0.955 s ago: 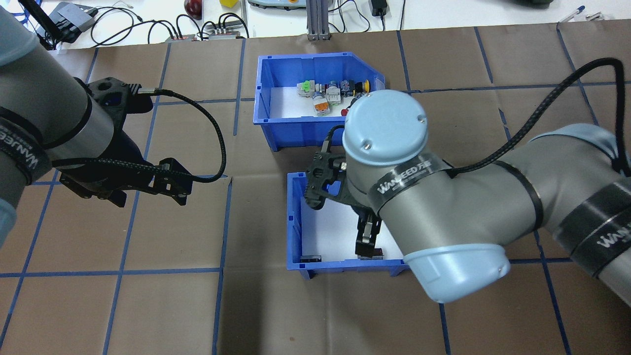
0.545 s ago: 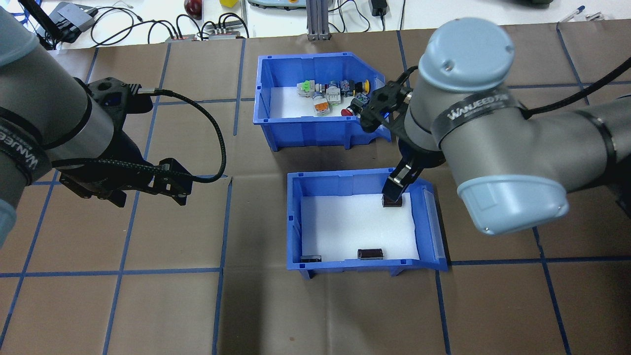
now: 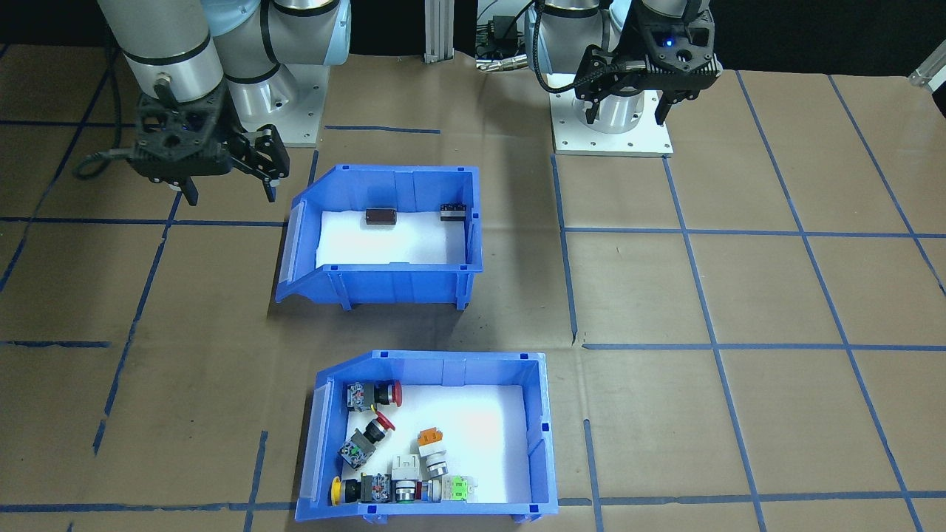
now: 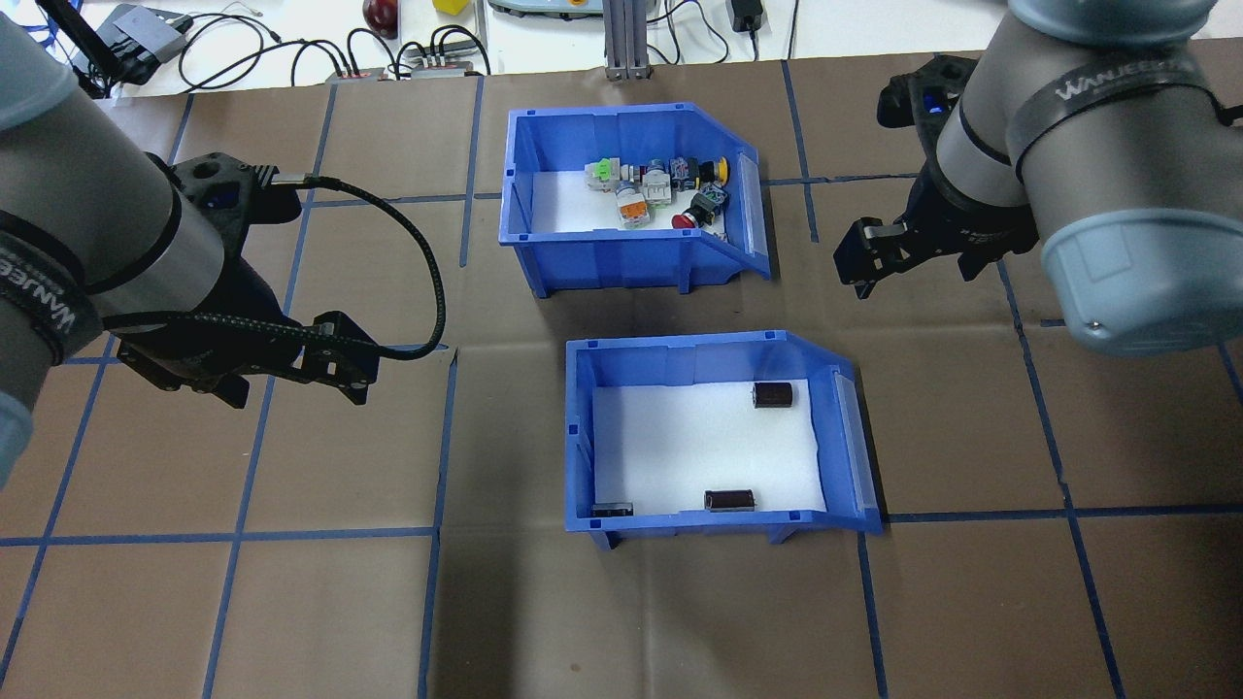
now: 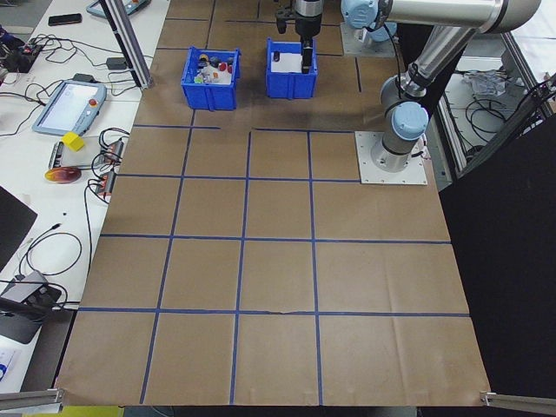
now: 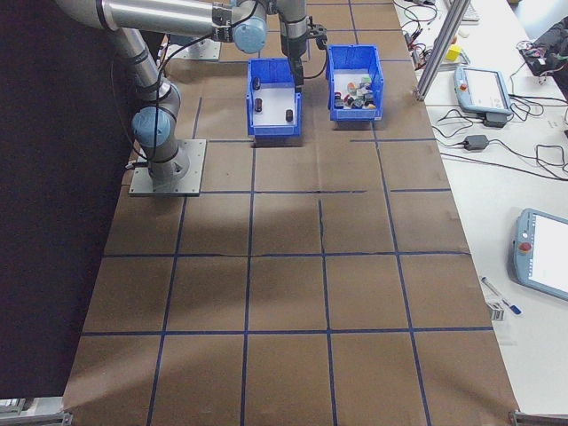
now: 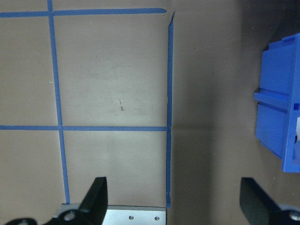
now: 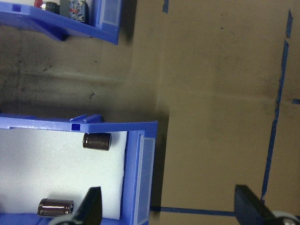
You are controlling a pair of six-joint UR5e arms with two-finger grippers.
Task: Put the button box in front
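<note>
Brown paper gridded with blue tape covers my counter. On its far side sits the button box, glossy blue plastic lined with white foam, switches heaped inside. My right pincer hangs spread and empty beside it; my left pincer gapes too.

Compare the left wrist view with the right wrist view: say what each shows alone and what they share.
Only the left wrist view shows a metal base plate at its bottom edge and a crossing of blue tape lines.

Only the right wrist view shows the white foam liner of the nearer blue plastic bin, with two dark cylinders on it, and a corner of the blue button box.

Both show brown paper table cover, blue plastic, and open black fingers holding nothing.
</note>
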